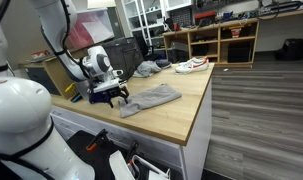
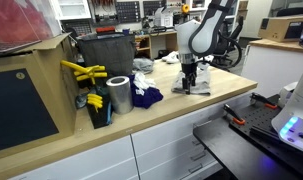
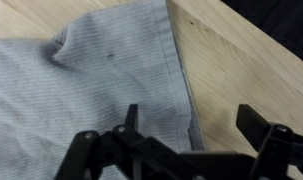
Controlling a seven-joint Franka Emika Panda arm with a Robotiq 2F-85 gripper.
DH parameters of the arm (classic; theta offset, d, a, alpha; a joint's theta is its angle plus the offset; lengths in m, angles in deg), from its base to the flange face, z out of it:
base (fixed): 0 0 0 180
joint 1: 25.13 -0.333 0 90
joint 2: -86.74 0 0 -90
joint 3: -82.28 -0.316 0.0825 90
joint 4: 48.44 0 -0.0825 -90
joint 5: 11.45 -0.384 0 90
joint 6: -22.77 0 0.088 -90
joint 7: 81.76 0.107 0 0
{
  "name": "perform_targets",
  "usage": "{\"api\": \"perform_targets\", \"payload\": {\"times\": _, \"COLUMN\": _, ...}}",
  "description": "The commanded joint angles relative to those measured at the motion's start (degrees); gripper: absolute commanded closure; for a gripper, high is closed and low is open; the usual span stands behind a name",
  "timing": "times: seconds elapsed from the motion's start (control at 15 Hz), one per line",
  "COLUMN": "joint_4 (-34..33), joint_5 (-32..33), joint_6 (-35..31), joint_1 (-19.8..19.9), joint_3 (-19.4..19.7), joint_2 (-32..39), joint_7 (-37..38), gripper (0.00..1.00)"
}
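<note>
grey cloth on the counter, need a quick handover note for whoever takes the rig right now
Gripper: jaws open, holding nothing, one finger over the cloth's hemmed edge, the other over bare wood.
Grey cloth: spread on the wooden counter, slightly rumpled.
Done: gripper sits low over the cloth's edge.
Left: no grasp made yet; whether the fingers touch the fabric cannot be told.

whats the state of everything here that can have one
grey cloth, spread on the counter, slightly wrinkled
gripper, fingers open, holding nothing, low over the grey cloth's edge
blue cloth, bunched up
silver cylinder, upright
white shoe, lying on the counter, untouched
</note>
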Motion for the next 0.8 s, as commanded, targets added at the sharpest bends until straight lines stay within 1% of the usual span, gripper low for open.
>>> {"api": "perform_targets", "payload": {"times": 0.0, "joint_4": -2.78, "joint_5": -3.95, "joint_6": -0.82, "joint_1": 1.02, "joint_3": -1.84, "joint_2": 2.88, "joint_7": -5.27, "gripper": 0.00}}
{"api": "perform_targets", "payload": {"times": 0.27, "joint_4": -5.68, "joint_5": -6.22, "joint_6": 0.34, "joint_1": 1.27, "joint_3": -3.52, "joint_2": 5.50, "joint_7": -9.39, "gripper": 0.00}}
{"api": "perform_targets", "payload": {"times": 0.33, "joint_4": -6.24, "joint_5": -6.32, "joint_6": 0.78, "joint_1": 1.23, "joint_3": -3.58, "joint_2": 5.96, "joint_7": -9.89, "gripper": 0.25}}
{"api": "perform_targets", "payload": {"times": 0.4, "joint_4": -6.76, "joint_5": -6.25, "joint_6": 1.12, "joint_1": 1.20, "joint_3": -3.56, "joint_2": 6.32, "joint_7": -10.17, "gripper": 0.28}}
{"api": "perform_targets", "payload": {"times": 0.47, "joint_4": -7.11, "joint_5": -6.23, "joint_6": 1.32, "joint_1": 1.27, "joint_3": -3.56, "joint_2": 6.58, "joint_7": -10.49, "gripper": 0.34}}
{"api": "perform_targets", "payload": {"times": 0.73, "joint_4": -8.22, "joint_5": -6.50, "joint_6": 2.38, "joint_1": 1.54, "joint_3": -3.56, "joint_2": 6.11, "joint_7": -11.11, "gripper": 0.65}}
